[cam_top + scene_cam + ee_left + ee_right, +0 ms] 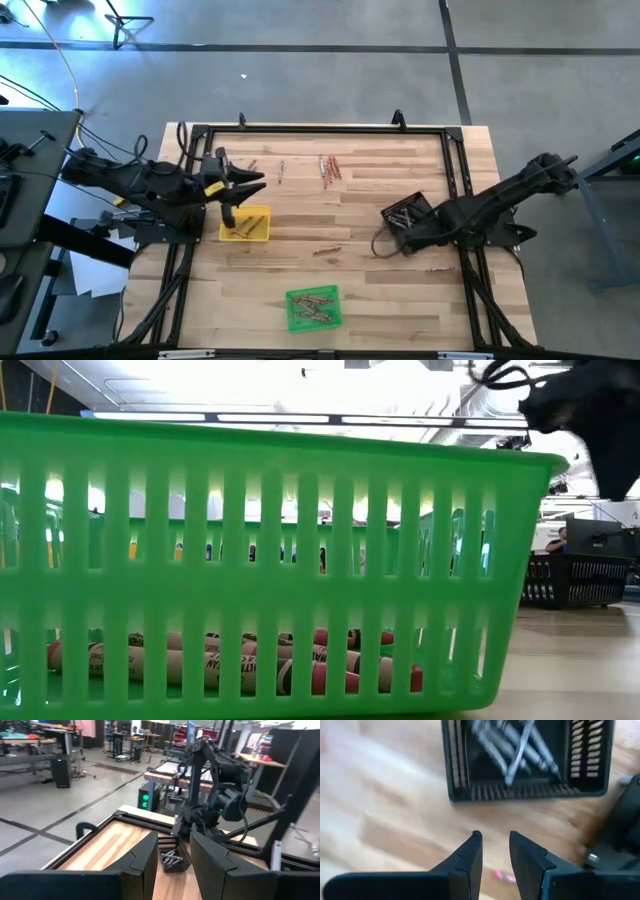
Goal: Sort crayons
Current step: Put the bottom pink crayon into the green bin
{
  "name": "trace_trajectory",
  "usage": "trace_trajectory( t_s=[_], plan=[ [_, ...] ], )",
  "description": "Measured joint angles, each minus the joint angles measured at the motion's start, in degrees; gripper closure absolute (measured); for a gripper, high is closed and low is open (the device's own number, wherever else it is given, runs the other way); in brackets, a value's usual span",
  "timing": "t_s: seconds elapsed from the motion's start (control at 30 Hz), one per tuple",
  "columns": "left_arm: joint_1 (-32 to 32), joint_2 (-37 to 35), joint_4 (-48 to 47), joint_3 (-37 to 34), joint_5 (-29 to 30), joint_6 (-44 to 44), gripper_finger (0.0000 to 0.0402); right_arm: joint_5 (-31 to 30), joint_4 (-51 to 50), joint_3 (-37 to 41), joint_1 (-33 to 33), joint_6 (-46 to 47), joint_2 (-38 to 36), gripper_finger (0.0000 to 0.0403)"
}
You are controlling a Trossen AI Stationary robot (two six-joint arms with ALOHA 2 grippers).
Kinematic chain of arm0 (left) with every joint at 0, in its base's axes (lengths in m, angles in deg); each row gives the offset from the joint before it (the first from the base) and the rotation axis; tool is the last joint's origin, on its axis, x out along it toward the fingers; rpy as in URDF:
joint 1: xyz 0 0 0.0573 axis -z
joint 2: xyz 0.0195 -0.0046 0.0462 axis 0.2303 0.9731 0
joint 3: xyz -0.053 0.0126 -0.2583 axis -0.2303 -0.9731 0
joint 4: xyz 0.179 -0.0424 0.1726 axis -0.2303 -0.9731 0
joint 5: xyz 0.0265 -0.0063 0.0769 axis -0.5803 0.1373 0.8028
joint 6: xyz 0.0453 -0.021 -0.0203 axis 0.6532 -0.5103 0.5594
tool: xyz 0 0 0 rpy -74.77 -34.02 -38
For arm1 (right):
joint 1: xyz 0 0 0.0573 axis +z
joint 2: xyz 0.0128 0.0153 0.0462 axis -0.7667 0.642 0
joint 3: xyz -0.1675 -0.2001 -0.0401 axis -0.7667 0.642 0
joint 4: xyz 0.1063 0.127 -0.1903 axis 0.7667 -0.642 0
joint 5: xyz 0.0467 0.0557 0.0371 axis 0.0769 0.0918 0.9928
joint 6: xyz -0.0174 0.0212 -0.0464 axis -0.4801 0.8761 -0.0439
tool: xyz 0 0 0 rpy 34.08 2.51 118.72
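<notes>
Green tray [270,540] walls off the low view; both arms' jaws stand apart, empty.

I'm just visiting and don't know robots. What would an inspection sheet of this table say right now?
Surface: wooden table inside a black frame.
Job's things: crayons in the green tray, yellow tray and black tray; loose crayons near the far edge, one loose crayon mid-table.
Clutter: nothing seen.
Grippers: left gripper over the yellow tray's far edge, open, empty; right gripper beside the black tray, fingers apart, nothing between them.
Cables: yellow cable on the floor at left.
Surroundings: grey floor, other workbenches beyond.
</notes>
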Motion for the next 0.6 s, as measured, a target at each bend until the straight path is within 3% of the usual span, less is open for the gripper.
trace_trajectory(
  t_s=[0.2, 0.4, 0.6],
  plan=[
    [-1.15, -3.53, -0.66, 0.02, -6.55, 1.11, 0.0300, 4.96, 0.45, 0.00, 4.09, -23.24, 0.12, 0.0313],
    [-1.04, -4.83, -1.03, 0.02, -7.41, 0.68, 0.0300, 15.04, -0.67, 0.02, 5.57, -51.07, 2.19, 0.0313],
    [-1.02, -4.34, -2.92, 0.02, -7.42, -5.37, 0.0300, 17.83, -4.36, 0.02, 5.55, -55.70, 5.32, 0.0313]
  ],
)
